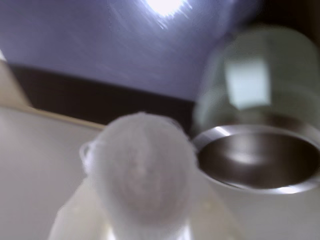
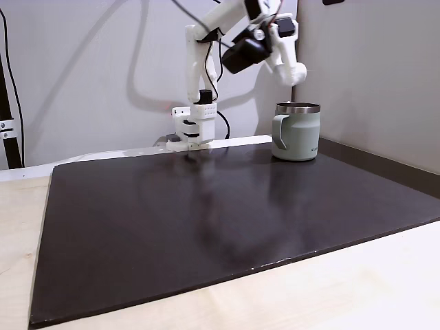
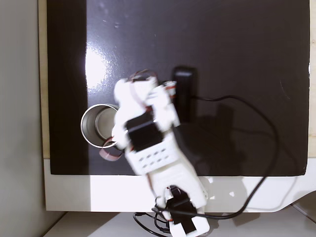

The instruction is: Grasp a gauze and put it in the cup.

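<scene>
With the gripper [image 1: 145, 227] clamped on the gauze [image 1: 142, 170], center it above the cup [image 1: 257, 160] beside it before you release.

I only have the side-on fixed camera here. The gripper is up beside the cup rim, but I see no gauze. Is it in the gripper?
Observer: Yes. The wrist view shows the white gauze clamped between the fingers of the gripper.
Operator: Is the cup empty?
Observer: The wrist view shows bare metal inside the cup, as far as it sees in.
Operator: Am I over the opening?
Observer: Not fully. From above, the gripper sits at the rim of the cup, beside the opening.
</scene>
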